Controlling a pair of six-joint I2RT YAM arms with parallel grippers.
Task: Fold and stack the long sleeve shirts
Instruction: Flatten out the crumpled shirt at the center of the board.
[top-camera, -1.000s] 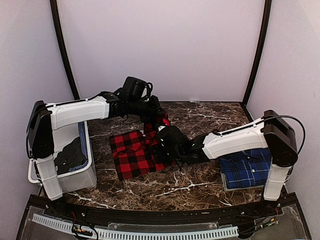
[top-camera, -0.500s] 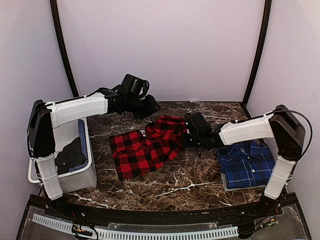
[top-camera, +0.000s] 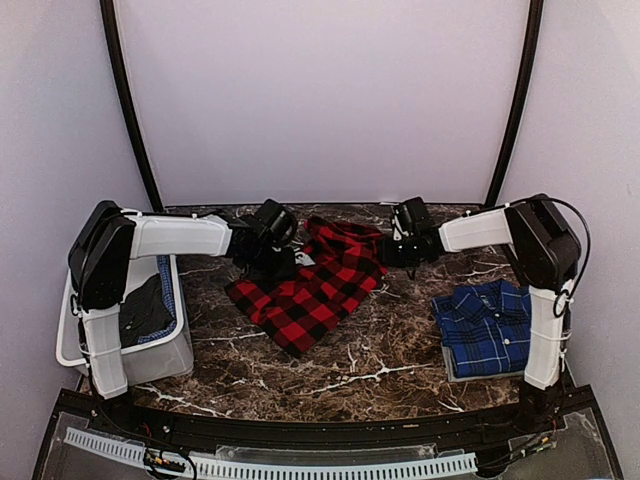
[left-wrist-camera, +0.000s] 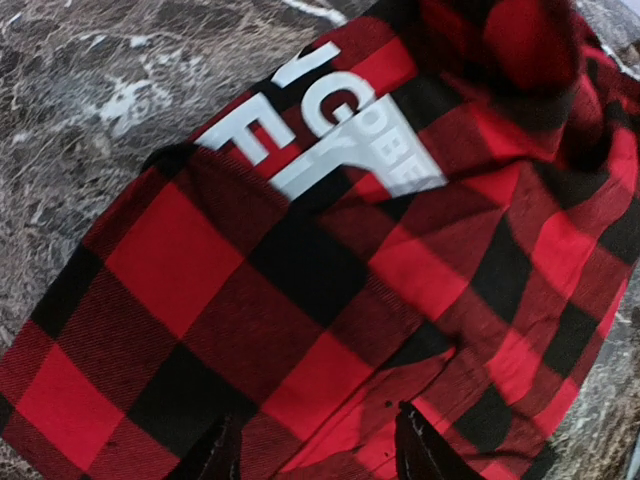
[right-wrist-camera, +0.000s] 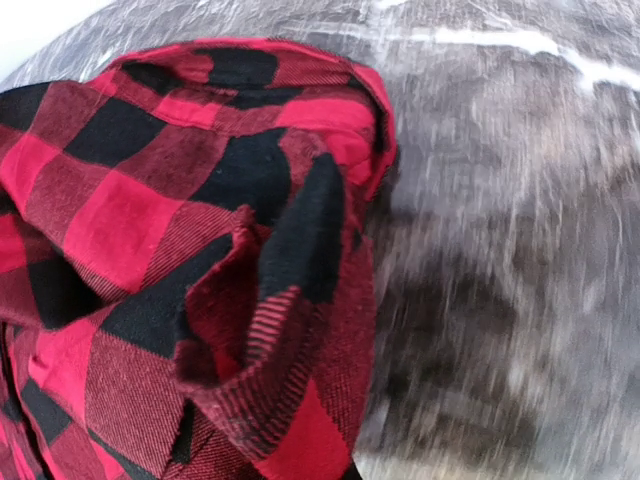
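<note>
Dark marble worktop (top-camera: 380, 350) carries the red-and-black check shirt (top-camera: 315, 285) at centre back, between the released left pincer (left-wrist-camera: 315, 452) and the right pincer (top-camera: 388, 250), clenched on its right edge. A white bin (top-camera: 165, 362) stands at left and the blue plaid shirt (top-camera: 487, 325) lies lower right; marble shows along the front.

Red shirt (top-camera: 312, 290) farther back, wider.

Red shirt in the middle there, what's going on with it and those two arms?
The robot is laying the red shirt out on the table, it seems for folding. The right gripper is shut on the shirt's right edge, judging by the bunched cloth. The left gripper hangs open over the left side, near the white label, holding nothing. A blue shirt lies folded at the right, and a bin at the left holds dark cloth.
</note>
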